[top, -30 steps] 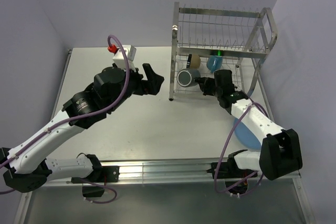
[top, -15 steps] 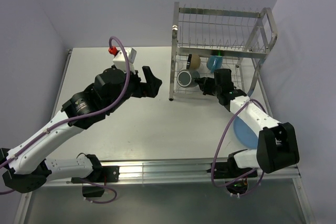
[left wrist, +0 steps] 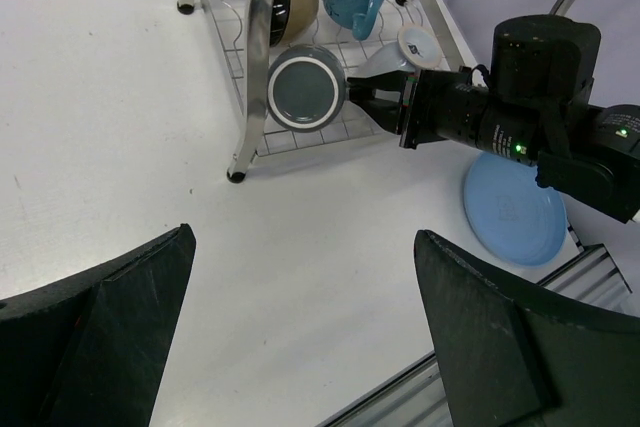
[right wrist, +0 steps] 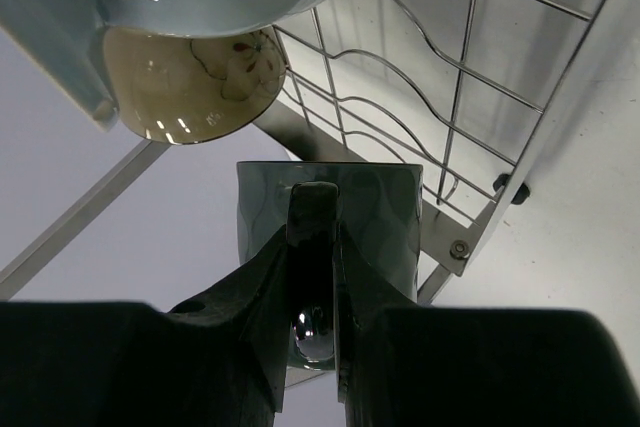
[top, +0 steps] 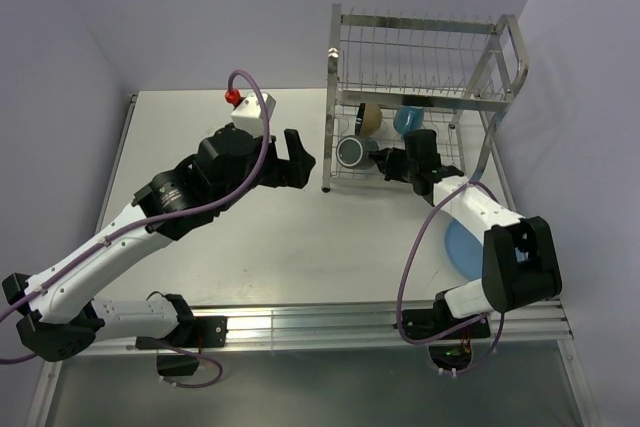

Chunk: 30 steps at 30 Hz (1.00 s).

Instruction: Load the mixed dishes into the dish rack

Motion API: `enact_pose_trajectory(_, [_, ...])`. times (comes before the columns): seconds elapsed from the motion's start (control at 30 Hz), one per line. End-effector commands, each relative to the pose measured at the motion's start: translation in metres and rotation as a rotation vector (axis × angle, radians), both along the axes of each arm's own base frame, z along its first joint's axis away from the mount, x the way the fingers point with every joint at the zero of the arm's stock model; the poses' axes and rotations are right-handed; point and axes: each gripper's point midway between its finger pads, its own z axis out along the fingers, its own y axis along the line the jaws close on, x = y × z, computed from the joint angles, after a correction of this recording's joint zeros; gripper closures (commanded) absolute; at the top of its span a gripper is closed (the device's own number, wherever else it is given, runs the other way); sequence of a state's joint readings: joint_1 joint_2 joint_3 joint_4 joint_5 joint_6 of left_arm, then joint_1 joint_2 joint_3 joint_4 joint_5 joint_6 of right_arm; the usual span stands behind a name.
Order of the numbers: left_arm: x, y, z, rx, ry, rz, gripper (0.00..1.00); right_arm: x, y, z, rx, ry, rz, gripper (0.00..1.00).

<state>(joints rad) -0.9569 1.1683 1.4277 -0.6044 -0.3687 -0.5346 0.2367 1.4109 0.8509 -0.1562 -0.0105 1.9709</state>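
Right hand: I am reaching it into the lower tier of the dish rack from the 5 o'clock side. The fingers are pinching shut on the handle of the dark grey mug, with only the handle's thickness between them.

The mug is lying on its side at the 7 o'clock corner of the lower tier, with its base facing out toward 9 o'clock. I cannot tell whether it is bearing on the wires or hanging in my grip.

Left hand: I am hovering it over the surface, well apart from the rack at its 9 o'clock side. The fingers are spread wide and are gripping nothing.

Lower tier, other pieces:
- The small bowl is standing on edge at 1 o'clock of the grey mug, showing its tan outside.
- The light blue mug is sitting at 3 o'clock of the bowl, tipped over with its handle showing in the left wrist view.
- The white mug is lying just beside my right hand.

The light blue plate is lying flat on the surface at 5 o'clock of the rack. My right forearm is crossing over part of it.
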Motion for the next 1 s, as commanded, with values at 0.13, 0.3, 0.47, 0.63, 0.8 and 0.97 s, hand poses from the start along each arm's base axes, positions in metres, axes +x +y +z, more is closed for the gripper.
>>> enact_pose_trajectory(0.13, [0.007, 0.0, 0.01, -0.012, -0.025, -0.012, 0.02, 0.054, -0.015, 0.074, 0.717, -0.012, -0.511, 1.0])
enact_pose_trajectory(0.3, [0.011, 0.001, 0.007, -0.01, -0.018, -0.006, 0.02, 0.056, -0.01, 0.067, 0.714, 0.019, -0.503, 1.0])
enact_pose_trajectory(0.47, [0.017, 0.003, 0.003, -0.01, -0.006, 0.002, 0.02, 0.053, -0.009, 0.063, 0.707, 0.052, -0.505, 1.0])
enact_pose_trajectory(0.63, [0.023, 0.002, -0.001, -0.002, 0.007, 0.007, 0.02, 0.046, -0.006, 0.059, 0.7, 0.123, -0.501, 1.0])
enact_pose_trajectory(0.8, [0.023, 0.001, -0.005, 0.001, 0.017, 0.001, 0.02, 0.037, -0.007, 0.046, 0.694, 0.168, -0.505, 1.0])
enact_pose_trajectory(0.97, [0.026, 0.007, -0.009, 0.009, 0.022, 0.014, 0.02, 0.033, -0.011, 0.034, 0.69, 0.186, -0.515, 1.0])
